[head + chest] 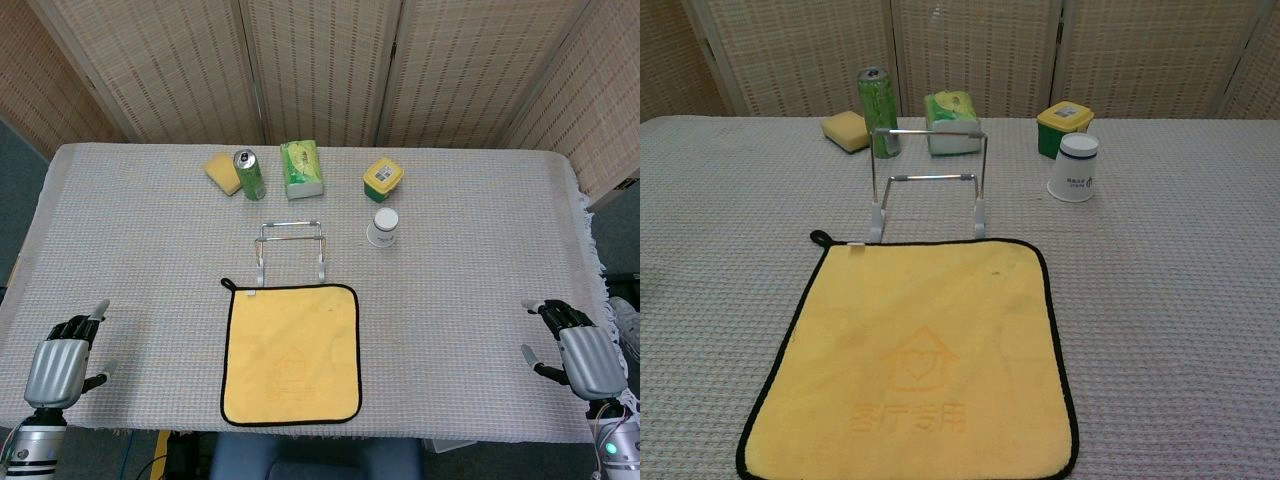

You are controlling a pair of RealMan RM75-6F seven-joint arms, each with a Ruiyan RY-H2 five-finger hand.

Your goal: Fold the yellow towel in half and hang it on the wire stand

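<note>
One yellow towel, square with a black border and a small hanging loop at its far left corner, is laid flat and unfolded on the near middle of the tabletop; a house outline and characters are embossed on it. One grey woven cloth is seen covering the whole tabletop. Two hands are shown in the head view only: the left hand at the near left edge and the right hand at the near right edge, each well apart from the towel, with fingers spread and nothing held. One wire stand is set upright just behind the towel's far edge, its two feet almost touching the border. Along the far side, five smaller items are counted: one green tissue pack, one green can, one yellow sponge, one green tub with a yellow lid, and one white cup, inverted, nearer than the tub.
</note>
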